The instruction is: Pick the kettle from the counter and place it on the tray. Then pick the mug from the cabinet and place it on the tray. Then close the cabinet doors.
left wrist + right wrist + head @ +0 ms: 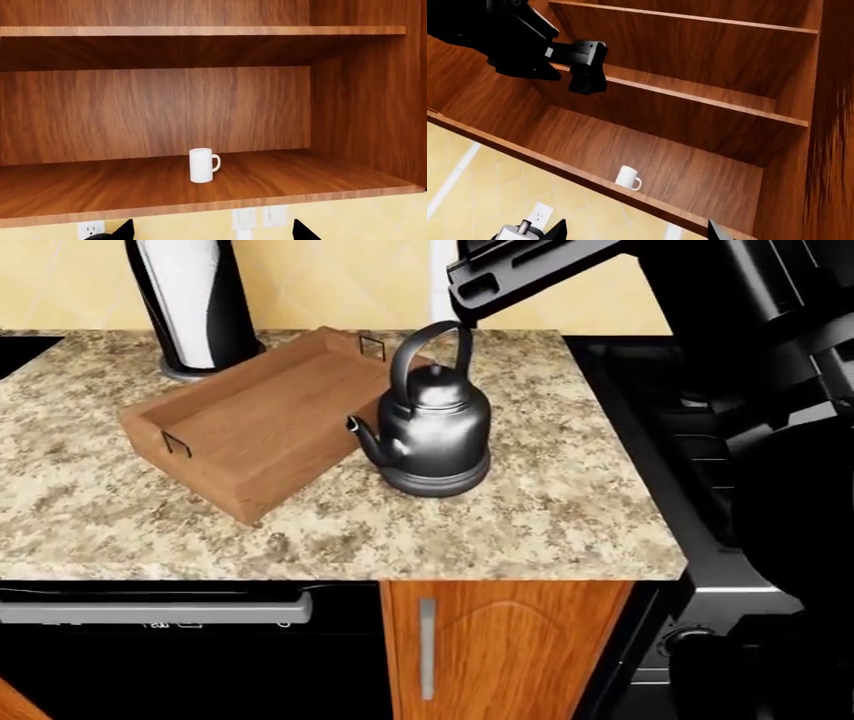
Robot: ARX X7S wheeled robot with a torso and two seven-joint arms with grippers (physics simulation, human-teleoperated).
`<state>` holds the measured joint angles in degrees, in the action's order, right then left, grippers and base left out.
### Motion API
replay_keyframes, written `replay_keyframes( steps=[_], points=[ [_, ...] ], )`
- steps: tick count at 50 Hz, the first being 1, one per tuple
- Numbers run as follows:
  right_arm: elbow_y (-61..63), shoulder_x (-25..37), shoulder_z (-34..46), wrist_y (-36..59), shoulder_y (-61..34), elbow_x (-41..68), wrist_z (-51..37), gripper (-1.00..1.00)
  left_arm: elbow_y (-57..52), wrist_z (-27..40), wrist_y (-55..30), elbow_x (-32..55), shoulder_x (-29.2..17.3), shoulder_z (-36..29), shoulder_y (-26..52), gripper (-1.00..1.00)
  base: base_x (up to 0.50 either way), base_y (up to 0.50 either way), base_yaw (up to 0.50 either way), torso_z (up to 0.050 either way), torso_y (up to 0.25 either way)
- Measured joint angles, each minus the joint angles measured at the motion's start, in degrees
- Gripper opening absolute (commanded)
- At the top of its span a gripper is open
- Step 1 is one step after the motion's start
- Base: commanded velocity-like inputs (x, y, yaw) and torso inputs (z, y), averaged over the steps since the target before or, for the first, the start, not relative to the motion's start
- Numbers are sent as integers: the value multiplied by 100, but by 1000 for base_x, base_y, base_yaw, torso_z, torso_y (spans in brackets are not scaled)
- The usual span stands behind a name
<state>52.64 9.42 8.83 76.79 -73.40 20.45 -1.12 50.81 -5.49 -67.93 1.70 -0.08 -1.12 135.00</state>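
- Cabinet (160, 115) of reddish-brown wood stands open ahead of the left claw (210, 231); in it, two shelves, and the lower shelf (100, 187) carries a single white mug.
- Tabletop (441, 520) of speckled beige-brown stone shows in the head view with the tray, the kettle and a paper-towel holder on it; neither claw is down at this level, and only a black arm (534, 270) crosses the upper part of that view.
- Tray (267, 420), a brown wooden rectangle with raised sides and a black wire handle at each short end, lies slantwise on the tabletop with nothing in it.
- Paper-towel holder (194, 300), black with a white roll, stands upright just behind the tray against the yellow wall.
- Kettle (430, 425), glossy black, sits upright on the tabletop just beside the tray's long side, outside it, spout turned toward the tray, arched handle up.
- Left claw: only two black fingertips show, set well apart, so it is wide and holds nothing; the mug (202, 165) stands upright beyond them, past the shelf's front edge, handle to one side.
- Right claw (634, 231): likewise two dark tips spread wide, nothing between them; it looks up into the cabinet from lower down, the mug well apart from it, and the left arm shows above in that view.
- Wall outlets (257, 217) sit on the yellow wall under the lower shelf, well beyond the left claw's tips.
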Motion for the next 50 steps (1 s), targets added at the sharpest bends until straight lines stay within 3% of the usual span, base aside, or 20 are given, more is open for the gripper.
replay_keyframes(
  steps=[50],
  points=[
    [-5,24,5,9,-96,272,-187,100,42,-54,116,-246,4,-61,-1,100,290,0,0,0,0]
  ],
)
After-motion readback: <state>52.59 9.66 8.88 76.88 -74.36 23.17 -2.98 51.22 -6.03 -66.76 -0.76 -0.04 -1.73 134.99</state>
